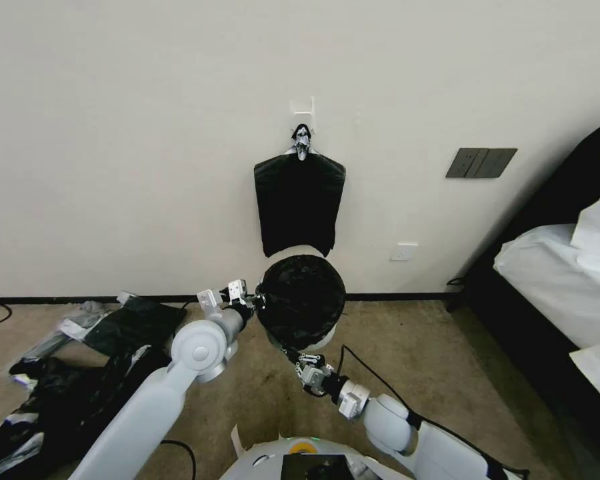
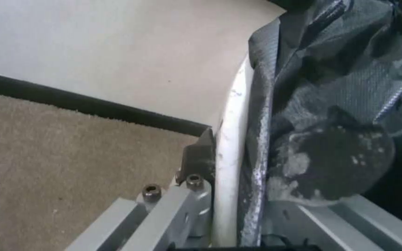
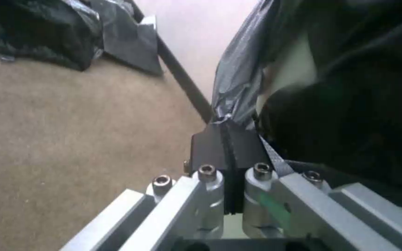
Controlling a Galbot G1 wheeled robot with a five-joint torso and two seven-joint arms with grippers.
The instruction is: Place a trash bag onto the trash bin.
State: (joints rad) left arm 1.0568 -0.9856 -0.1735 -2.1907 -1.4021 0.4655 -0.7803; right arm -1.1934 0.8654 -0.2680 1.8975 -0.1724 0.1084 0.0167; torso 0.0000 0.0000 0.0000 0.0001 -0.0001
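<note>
From the head camera, the trash bag [image 1: 301,300] drapes over the trash bin [image 1: 321,341], hiding all but a white sliver; the left gripper [image 1: 255,301] sits at its nine o'clock, the right gripper [image 1: 293,356] at six, on beige carpet [image 1: 407,353] before a wall. In the left wrist view, the jaws straddle the bin's white rim [image 2: 229,167] and bag film [image 2: 331,104], nearly shut. In the right wrist view, the pads [image 3: 210,150] are pressed together, pinching the bag's edge [image 3: 238,87]; a plastic heap [image 3: 47,31] lies beyond.

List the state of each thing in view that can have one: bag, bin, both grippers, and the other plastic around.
trash bag: opened, draped over the bin's mouth.
trash bin: upright, mostly covered.
left gripper: jaws straddling bin rim and bag edge.
right gripper: jaws shut on the bag's edge.
hanging bundle: flat, on wall hook.
plastic heap: crumpled on the carpet.
</note>
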